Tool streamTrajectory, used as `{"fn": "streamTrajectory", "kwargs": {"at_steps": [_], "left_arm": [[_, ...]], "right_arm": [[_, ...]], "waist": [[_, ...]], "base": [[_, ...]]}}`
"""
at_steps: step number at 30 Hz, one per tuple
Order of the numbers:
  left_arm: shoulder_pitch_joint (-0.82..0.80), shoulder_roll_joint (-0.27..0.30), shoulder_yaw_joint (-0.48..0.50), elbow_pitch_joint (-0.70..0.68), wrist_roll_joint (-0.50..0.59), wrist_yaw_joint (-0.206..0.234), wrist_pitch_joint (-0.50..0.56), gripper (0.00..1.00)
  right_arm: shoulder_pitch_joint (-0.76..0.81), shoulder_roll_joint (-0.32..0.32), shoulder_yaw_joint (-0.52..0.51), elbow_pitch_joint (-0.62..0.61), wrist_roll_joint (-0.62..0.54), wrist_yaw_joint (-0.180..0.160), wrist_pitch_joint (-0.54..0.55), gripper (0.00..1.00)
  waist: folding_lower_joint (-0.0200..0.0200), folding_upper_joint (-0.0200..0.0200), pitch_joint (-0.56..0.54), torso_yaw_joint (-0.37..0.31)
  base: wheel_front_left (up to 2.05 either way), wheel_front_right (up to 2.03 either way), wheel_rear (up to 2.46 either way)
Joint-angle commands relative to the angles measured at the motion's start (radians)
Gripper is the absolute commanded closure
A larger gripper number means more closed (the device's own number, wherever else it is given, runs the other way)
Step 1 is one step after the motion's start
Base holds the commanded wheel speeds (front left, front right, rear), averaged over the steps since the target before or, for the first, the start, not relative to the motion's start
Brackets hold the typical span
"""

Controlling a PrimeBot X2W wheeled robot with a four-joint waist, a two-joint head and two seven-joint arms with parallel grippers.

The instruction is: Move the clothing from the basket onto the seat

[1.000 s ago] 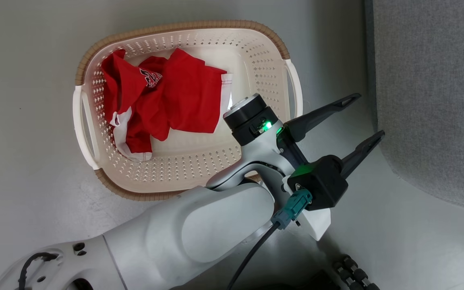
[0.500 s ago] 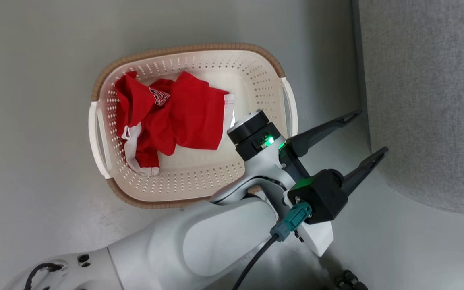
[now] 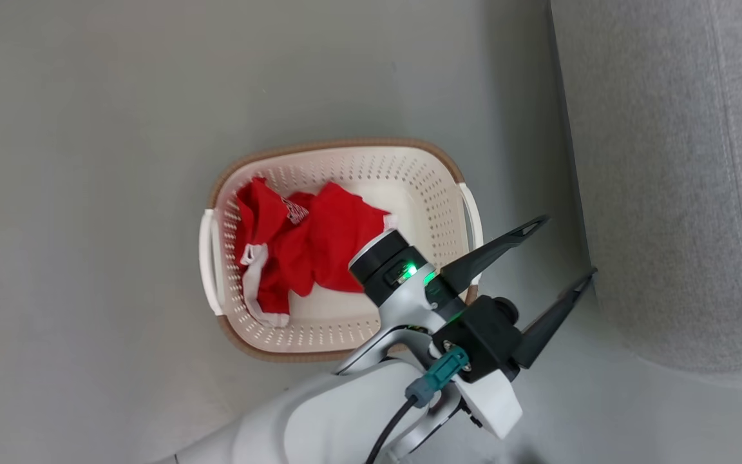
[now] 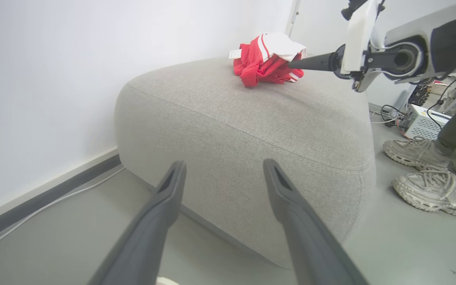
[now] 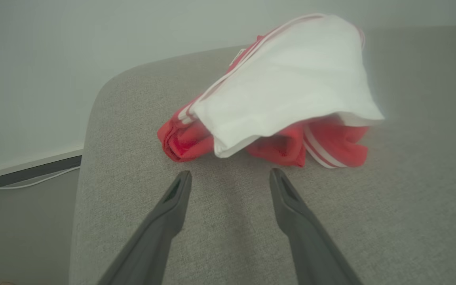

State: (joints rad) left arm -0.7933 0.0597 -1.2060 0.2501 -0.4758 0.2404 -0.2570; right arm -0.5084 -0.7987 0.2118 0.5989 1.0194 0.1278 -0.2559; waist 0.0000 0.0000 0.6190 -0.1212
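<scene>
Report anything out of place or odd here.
Nothing damaged or spilled. One red garment lies crumpled on the seat; a second garment sits bunched in the basket. A person's shoes stand close beside the seat.

Smooth pale-grey forearm, rounded and a little glossy. At the wrist a black collar with a silver top and a small green light. Black camera block above a white bracket — teal connector with black cable. Two long dark fingers, tapered, slotted near the tips.
</scene>
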Motion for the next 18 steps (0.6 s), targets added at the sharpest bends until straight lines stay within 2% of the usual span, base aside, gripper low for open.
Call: {"fn": "streamTrajectory", "kwargs": {"at_steps": [1, 6, 12, 17, 18], "left_arm": [[0.024, -0.01, 0.027, -0.028, 0.007, 0.012, -0.005, 0.0], [0.12, -0.01, 0.115, -0.026, 0.023, 0.022, -0.005, 0.0], [0.252, -0.01, 0.271, -0.007, 0.068, 0.029, -0.005, 0.0], [0.367, -0.01, 0.451, 0.012, 0.122, 0.024, -0.005, 0.0], [0.413, -0.007, 0.529, 0.016, 0.147, 0.009, -0.005, 0.0]], "right_arm": [[0.056, -0.044, 0.01, -0.016, -0.009, 0.003, -0.006, 0.0], [0.09, -0.012, 0.009, -0.076, -0.027, 0.003, -0.006, 0.0], [0.115, 0.041, 0.022, -0.166, -0.08, 0.003, -0.006, 0.0], [0.158, 0.091, 0.026, -0.232, -0.121, 0.003, -0.006, 0.0], [0.176, 0.111, 0.034, -0.252, -0.14, 0.003, -0.006, 0.0]], "waist": [[0.0, 0.0, -0.046, 0.028], [0.0, 0.0, -0.135, 0.059], [0.0, 0.0, -0.234, 0.092], [0.0, 0.0, -0.317, 0.114], [0.0, 0.0, -0.348, 0.12]], "base": [[0.0, 0.0, 0.0], [0.0, 0.0, 0.0], [0.0, 0.0, 0.0], [0.0, 0.0, 0.0], [0.0, 0.0, 0.0]]}}
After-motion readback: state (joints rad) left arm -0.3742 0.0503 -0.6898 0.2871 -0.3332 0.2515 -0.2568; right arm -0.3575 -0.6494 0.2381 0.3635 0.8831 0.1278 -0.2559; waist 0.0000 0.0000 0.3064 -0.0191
